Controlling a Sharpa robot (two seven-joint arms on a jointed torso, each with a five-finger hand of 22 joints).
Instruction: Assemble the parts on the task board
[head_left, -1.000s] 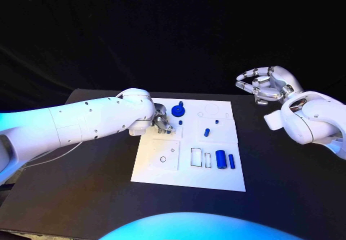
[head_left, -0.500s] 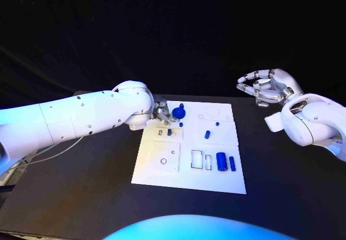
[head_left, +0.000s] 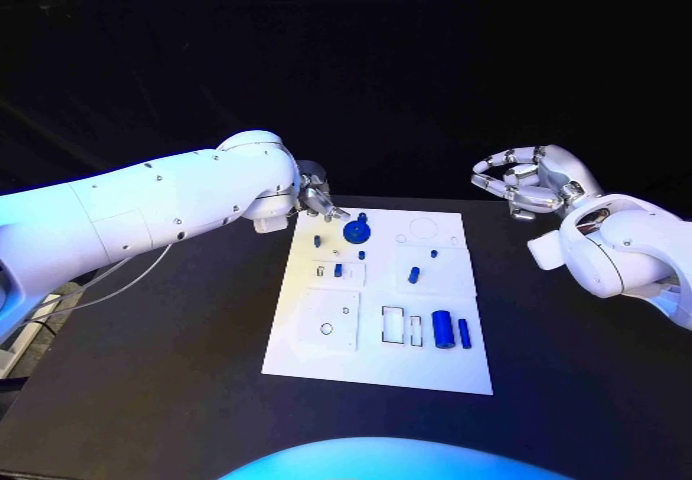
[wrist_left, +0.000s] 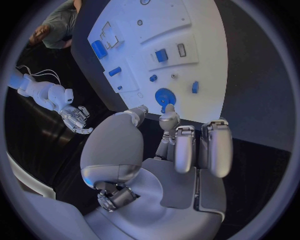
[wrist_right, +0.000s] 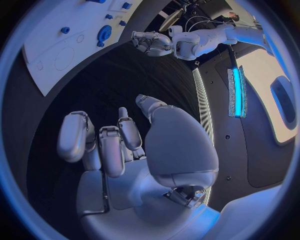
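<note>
At the far left corner of the task board (head_left: 378, 300), the left hand (head_left: 316, 200) is hovering just off the white plate's edge, its fingers loosely curled and apart with nothing between them — the left wrist view is showing an empty palm above the blue gear (wrist_left: 165, 95). Across the table, the right hand (head_left: 525, 181) is hanging in the air well clear of the board, fingers half-curled in a cupped pose and likewise carrying nothing.

The parts are lying spread over the board: the blue gear (head_left: 356, 232) is sitting near the far edge, a small blue piece (head_left: 339, 269) is resting in the raised block on the left side, another short blue peg (head_left: 414, 273) is lying near the middle, and two larger blue cylinders (head_left: 450, 329) are lying side by side by the right edge, next to open rectangular slots (head_left: 392, 323).

Judging by this, the robot is standing between placements — one piece looks seated, no part is in hand. The next move is probably calling for one hand to come down on a loose part, likely the gear or the peg, and pinch it cleanly before carrying it to its seat; which seat fits which part I cannot tell from here.
</note>
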